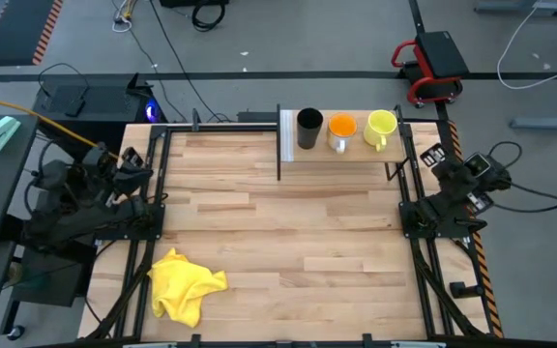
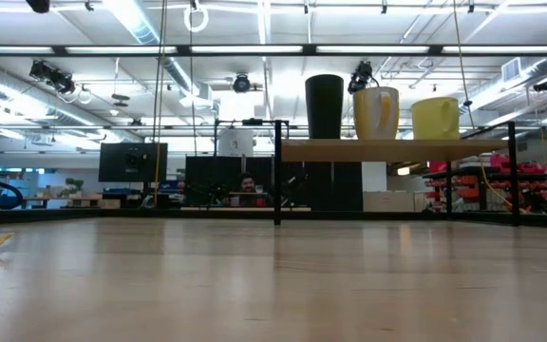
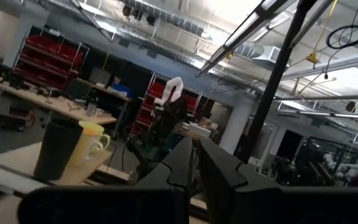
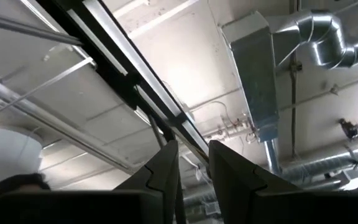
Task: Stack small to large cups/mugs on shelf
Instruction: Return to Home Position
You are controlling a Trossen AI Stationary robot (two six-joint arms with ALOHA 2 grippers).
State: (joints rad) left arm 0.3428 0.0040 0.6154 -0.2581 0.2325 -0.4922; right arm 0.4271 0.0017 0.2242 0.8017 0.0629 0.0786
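Three cups stand in a row on the raised light-wood shelf [image 1: 356, 150] at the table's far edge, each on its base: a tall black cup [image 1: 309, 129], an orange cup [image 1: 341, 130] and a yellow-green mug [image 1: 380, 129] with a handle. The low view shows them on the shelf [image 2: 397, 149]: the black cup [image 2: 324, 106], the middle cup [image 2: 376, 112] and the mug [image 2: 435, 118]. My left gripper [image 3: 196, 163] rests shut at the table's left edge, far from the cups. My right gripper [image 4: 193, 163] rests at the right edge, pointing up at the ceiling, its fingers close together.
A crumpled yellow cloth [image 1: 187, 283] lies near the table's near-left corner. A white strip lies flat on the shelf's left end. Black frame posts stand along both table sides. A person sits in the room beyond the table [image 2: 246, 187].
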